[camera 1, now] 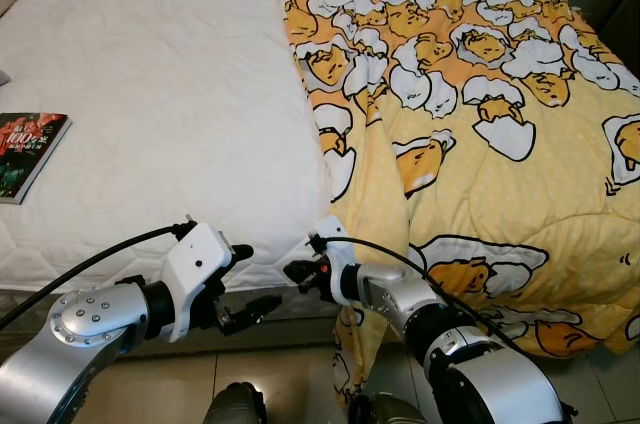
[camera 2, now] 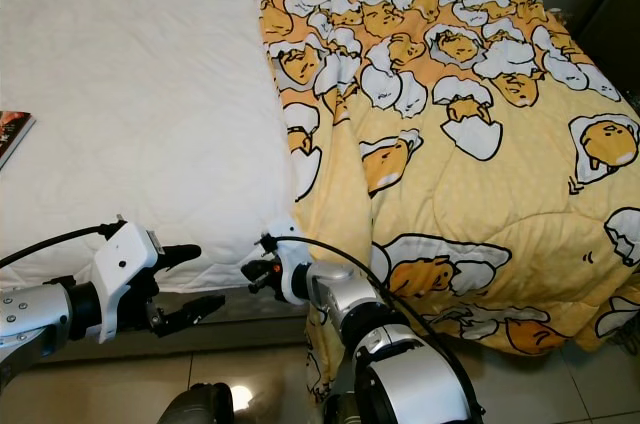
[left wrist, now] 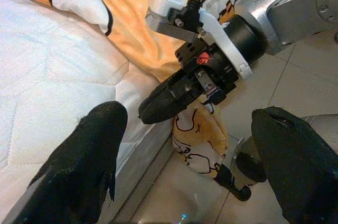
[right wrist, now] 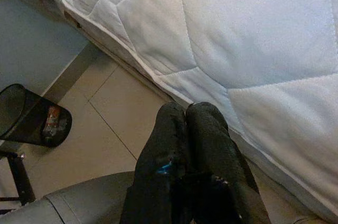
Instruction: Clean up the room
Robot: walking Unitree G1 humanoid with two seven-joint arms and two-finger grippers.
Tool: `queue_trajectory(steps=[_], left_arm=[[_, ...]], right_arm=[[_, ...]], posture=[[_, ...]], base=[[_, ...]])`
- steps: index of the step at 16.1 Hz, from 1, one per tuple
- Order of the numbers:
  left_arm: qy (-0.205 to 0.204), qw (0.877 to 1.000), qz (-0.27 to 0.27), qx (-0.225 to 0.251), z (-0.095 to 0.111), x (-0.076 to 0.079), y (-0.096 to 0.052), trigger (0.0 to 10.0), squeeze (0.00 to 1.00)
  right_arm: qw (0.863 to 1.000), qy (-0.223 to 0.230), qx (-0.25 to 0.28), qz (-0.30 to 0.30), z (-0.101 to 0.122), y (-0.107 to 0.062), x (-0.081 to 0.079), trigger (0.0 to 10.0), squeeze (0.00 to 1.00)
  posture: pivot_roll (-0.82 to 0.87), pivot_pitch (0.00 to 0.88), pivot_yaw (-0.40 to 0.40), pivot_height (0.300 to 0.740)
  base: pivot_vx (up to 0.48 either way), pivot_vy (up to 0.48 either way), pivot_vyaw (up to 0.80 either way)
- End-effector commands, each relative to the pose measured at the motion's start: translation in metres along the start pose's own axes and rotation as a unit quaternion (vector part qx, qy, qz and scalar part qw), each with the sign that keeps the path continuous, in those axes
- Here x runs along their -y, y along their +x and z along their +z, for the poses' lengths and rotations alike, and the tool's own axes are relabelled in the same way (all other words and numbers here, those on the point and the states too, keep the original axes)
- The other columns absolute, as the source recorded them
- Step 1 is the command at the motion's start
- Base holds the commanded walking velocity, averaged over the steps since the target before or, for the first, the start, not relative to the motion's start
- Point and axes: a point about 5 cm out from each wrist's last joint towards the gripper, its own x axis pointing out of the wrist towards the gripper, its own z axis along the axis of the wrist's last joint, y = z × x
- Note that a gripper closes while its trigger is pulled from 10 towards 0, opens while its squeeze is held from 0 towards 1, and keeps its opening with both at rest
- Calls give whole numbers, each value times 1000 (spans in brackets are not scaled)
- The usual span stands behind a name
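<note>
A yellow quilt [camera 1: 480,124] printed with egg characters covers the right half of the bed, and its corner hangs over the foot edge. The left half is bare white mattress [camera 1: 160,94]. A book [camera 1: 25,149] lies near the mattress's left edge. My left gripper [camera 1: 252,279] is open at the foot edge of the bed, its fingers [left wrist: 90,160] spread wide. Just to its right, my right gripper [camera 1: 297,272] is shut with nothing between its fingertips [right wrist: 193,123], close beside the quilt's hanging edge [left wrist: 198,142].
Beige tiled floor [camera 1: 270,374] runs along the foot of the bed. A black mesh bin [right wrist: 31,118] stands on the floor by the bed. A dark wall or furniture edge [camera 1: 625,14] stands at the far right.
</note>
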Motion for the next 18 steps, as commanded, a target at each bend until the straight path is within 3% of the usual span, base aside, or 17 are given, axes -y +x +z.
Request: queue_trajectory(steps=[1, 2, 3, 4, 10, 18], left_arm=[[0, 1000, 0, -2, -2, -1, 0, 10000, 0], [0, 1000, 2, -1, -1, -1, 0, 10000, 0], [0, 1000, 1, -1, -1, -1, 0, 10000, 0], [-2, 1000, 0, -2, -2, 1, 0, 10000, 0], [-6, 1000, -3, -2, -4, 4, 4, 10000, 0], [-8, 1000, -3, 0, -3, 6, 5, 10000, 0]], right_arm=[[1000, -8, 3, -8, 2, 11, -13, 5412, 0], [996, -39, -10, -79, 3, 8, -2, 10000, 0], [990, -80, -23, -114, 3, 4, 5, 10000, 0], [981, -104, -31, -161, 3, 0, 13, 10000, 1000], [955, -141, -30, -258, 9, -2, 20, 10000, 1000], [944, -151, -42, -292, 5, 0, 18, 10000, 1000]], posture=[[65, 91, -25, 740], [66, 95, -27, 740], [65, 99, -27, 740], [64, 107, -27, 740], [59, 110, -27, 740], [67, 123, -35, 740]], base=[[0, 0, 0], [0, 0, 0], [0, 0, 0], [0, 0, 0], [0, 0, 0], [0, 0, 0]])
